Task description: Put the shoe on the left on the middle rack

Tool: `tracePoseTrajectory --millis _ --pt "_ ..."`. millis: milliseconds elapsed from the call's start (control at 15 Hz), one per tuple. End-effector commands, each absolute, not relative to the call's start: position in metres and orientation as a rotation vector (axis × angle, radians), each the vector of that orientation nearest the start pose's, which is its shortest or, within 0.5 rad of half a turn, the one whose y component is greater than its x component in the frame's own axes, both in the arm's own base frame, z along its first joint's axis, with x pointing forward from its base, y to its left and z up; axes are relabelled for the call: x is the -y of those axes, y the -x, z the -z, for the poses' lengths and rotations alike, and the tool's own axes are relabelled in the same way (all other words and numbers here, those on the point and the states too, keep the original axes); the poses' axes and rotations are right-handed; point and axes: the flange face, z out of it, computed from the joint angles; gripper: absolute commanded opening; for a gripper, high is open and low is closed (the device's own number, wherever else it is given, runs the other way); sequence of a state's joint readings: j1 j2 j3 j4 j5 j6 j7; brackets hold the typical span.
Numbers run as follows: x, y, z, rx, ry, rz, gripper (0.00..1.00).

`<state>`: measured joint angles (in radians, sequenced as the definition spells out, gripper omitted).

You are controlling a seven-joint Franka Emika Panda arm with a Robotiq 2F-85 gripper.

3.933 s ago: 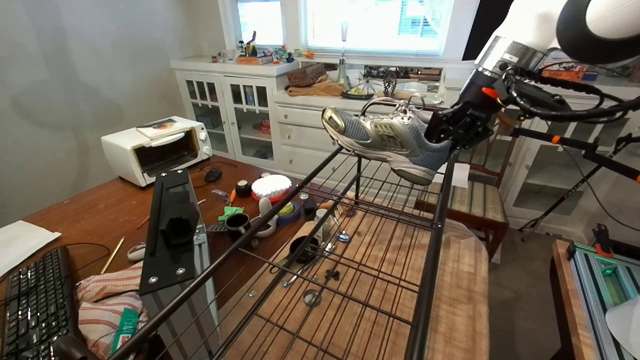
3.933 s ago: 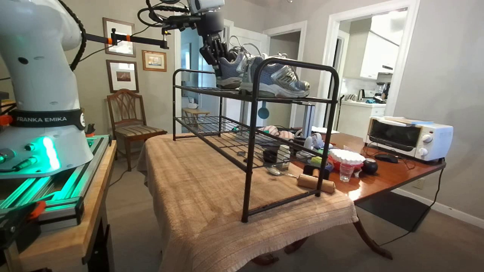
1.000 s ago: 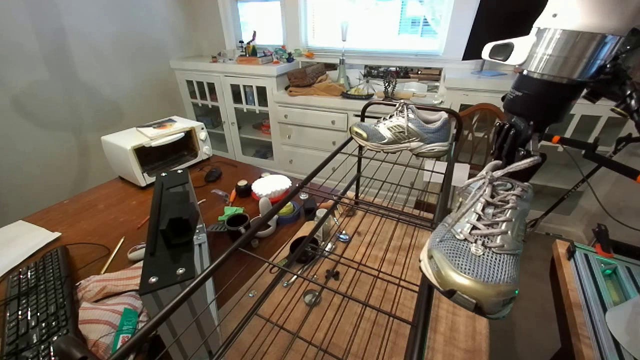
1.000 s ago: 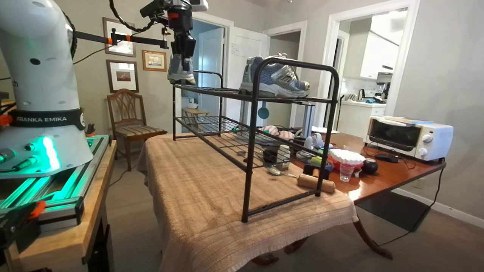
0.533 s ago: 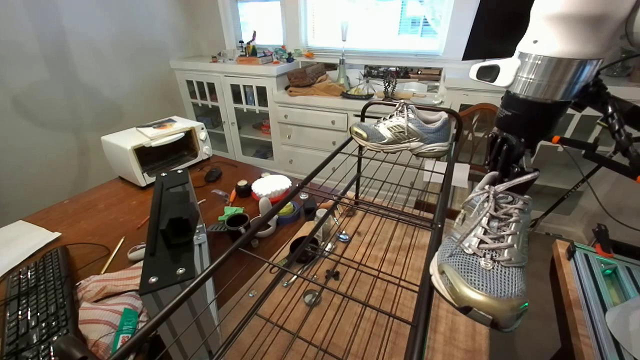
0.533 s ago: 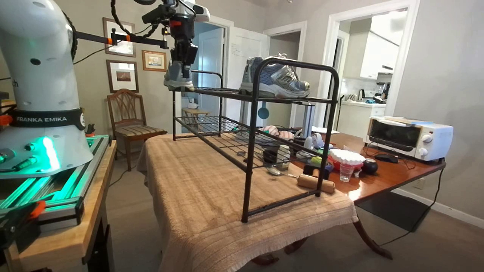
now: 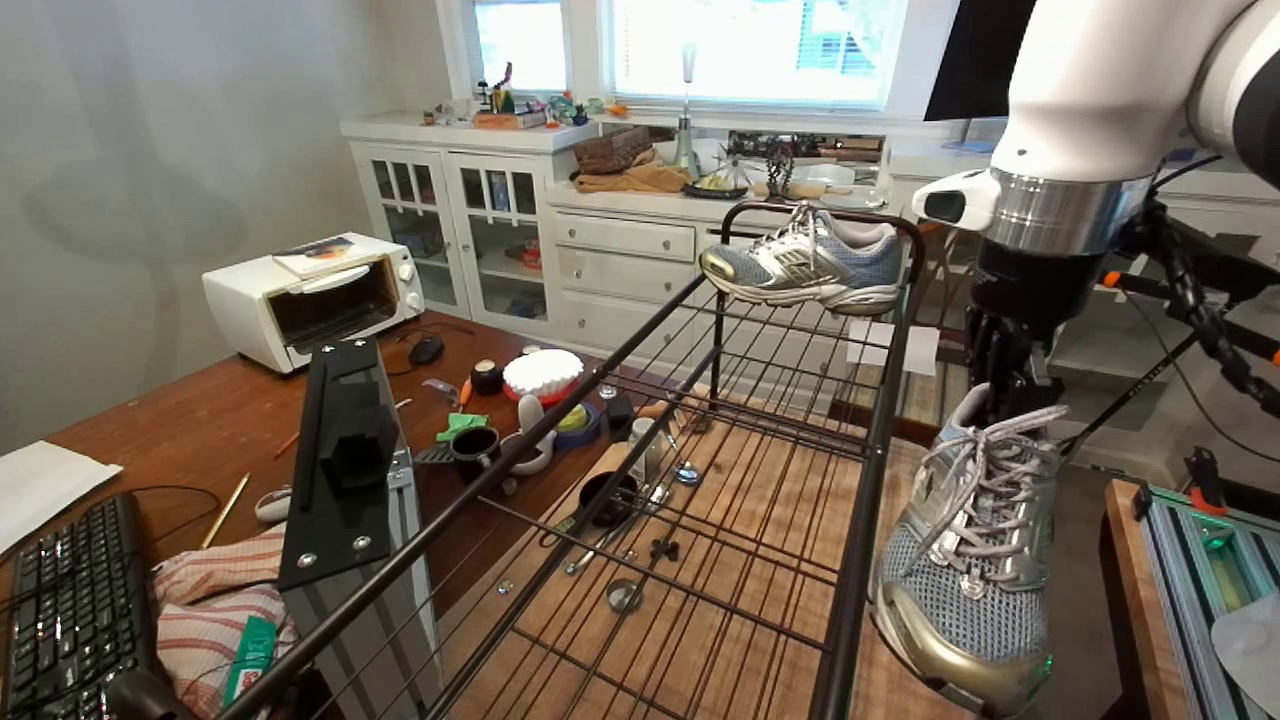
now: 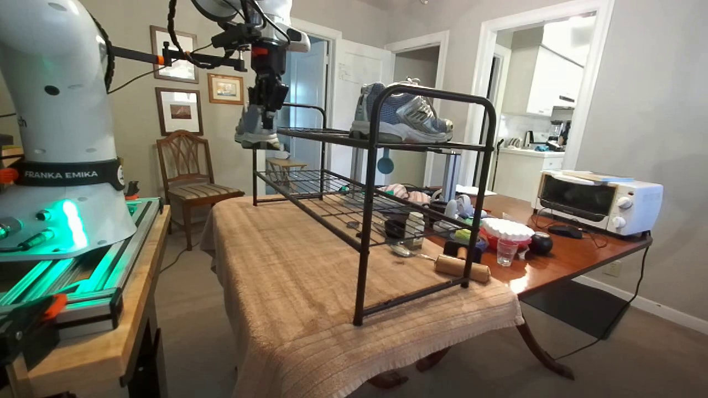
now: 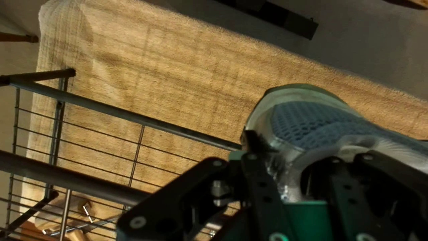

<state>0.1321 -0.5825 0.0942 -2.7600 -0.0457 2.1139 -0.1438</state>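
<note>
One grey-silver mesh lace-up sneaker (image 7: 968, 590) with a pale whitish sole hangs upright from a black metal two-finger gripper (image 9: 290, 157) whose jaws are clamped on its heel end; the wrist view shows a finger inside the shoe's opening and another along its outer wall. Its toe points out from the jaws, toward the camera in an exterior view. Above the jaws is a white, rounded robot arm (image 7: 1085, 100) with a silver band near the wrist. Close beside the jaws runs the upper wire-grid tier (image 7: 866, 505) of a black tubular metal rack (image 8: 363, 276); the held shoe is outside its long side, sole showing lower than that tier, and whether shoe and rack touch cannot be told. Lower than the jaws and to the same side as that tier lies the middle rack (image 8: 307, 188), a flat black metal wire-grid shelf. On the upper tier, well apart from the jaws at the rack's end, a near-identical grey-silver mesh sneaker (image 7: 800, 262) stands upright. Beneath the jaws spreads a tan terry-cloth towel (image 9: 187, 67), the rack's feet on it, and across the rack from the jaws a boxy white toaster oven (image 7: 320, 300) sits on a glossy reddish-brown wooden table (image 8: 564, 257).
</note>
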Motion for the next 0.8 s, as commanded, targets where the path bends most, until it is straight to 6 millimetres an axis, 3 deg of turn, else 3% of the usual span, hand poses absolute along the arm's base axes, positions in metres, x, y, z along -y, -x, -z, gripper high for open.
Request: tracePoseTrajectory --millis 0,400,733 --pt "-0.070 -0.336 -0.362 0.630 3.190 -0.152 0.03" --pt "-0.069 -0.340 -0.340 0.570 3.185 -0.224 0.03" --pt "-0.071 -0.346 -0.335 0.585 3.157 -0.192 0.03"
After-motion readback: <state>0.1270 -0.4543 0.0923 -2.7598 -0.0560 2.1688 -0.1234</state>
